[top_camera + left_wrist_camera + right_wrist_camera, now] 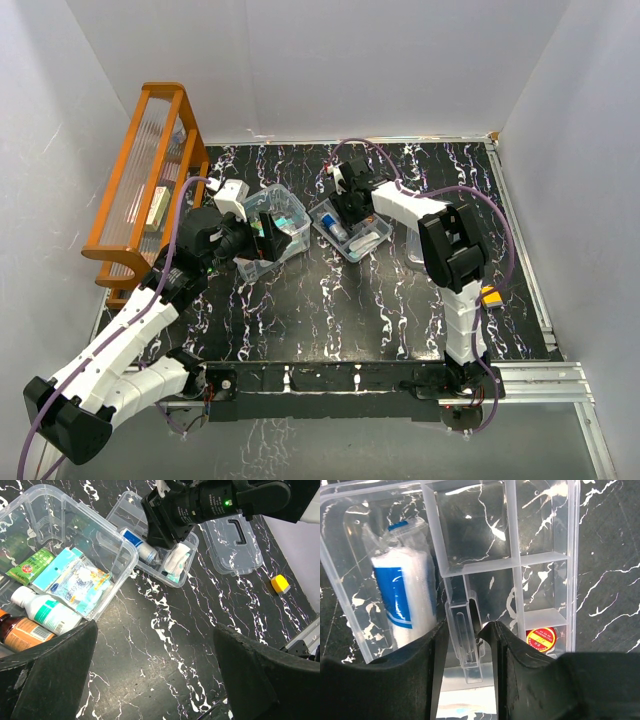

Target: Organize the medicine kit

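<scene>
The medicine kit's clear box [290, 205] stands left of centre; in the left wrist view its rim [125, 550] shows with bottles and packets inside. The clear divided tray [368, 240] lies just right of it and holds a blue-and-white roll [402, 597] and a small red-and-yellow round item [541, 638]. My right gripper [348, 205] reaches down into the tray, its jaws part open round the tray's upright centre handle [462, 645]. The clear lid with the dark handle [235, 535] lies flat right of the tray. My left gripper [155, 630] is wide open and empty above the clear box.
The orange slatted rack [150, 180] stands along the left wall. A small yellow block [280, 583] lies right of the lid near the table's right side. White walls close in the back and both sides.
</scene>
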### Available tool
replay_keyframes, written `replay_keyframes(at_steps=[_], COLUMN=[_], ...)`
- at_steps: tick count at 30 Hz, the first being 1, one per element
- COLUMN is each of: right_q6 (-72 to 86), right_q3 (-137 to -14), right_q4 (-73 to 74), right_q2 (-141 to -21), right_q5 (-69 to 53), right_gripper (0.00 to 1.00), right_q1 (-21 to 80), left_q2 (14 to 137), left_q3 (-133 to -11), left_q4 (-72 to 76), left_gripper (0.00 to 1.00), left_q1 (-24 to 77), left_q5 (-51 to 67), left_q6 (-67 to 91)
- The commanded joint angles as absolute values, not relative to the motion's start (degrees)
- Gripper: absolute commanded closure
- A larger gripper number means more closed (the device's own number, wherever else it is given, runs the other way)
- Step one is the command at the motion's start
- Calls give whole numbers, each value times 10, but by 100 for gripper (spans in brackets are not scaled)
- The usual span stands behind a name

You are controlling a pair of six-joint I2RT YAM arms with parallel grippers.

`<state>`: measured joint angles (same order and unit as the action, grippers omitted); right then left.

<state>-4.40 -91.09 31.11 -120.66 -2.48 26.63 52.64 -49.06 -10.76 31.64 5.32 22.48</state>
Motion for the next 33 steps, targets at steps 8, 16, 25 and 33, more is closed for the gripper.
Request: replay_keyframes(at_steps=[8, 16, 25, 33], right_q6=[-38, -21, 37, 80], right_q3=[-933, -932, -913, -829], right_q4=[303, 289, 315, 322], right_q2=[-1228, -1206, -1136, -1059], right_q5=[-15, 14, 28, 46], right_gripper=[70, 100, 100, 100], right_q1=[269, 269, 268, 269], left_q2=[520, 526, 577, 648], left_q3=[-514, -527, -563, -595], left_q4=[-107, -127, -211, -300], left_gripper=[1, 1, 1, 4], left_q1=[318, 318, 318, 264], left_q5=[47, 27, -87, -179], left_q6=[214, 227, 266, 324])
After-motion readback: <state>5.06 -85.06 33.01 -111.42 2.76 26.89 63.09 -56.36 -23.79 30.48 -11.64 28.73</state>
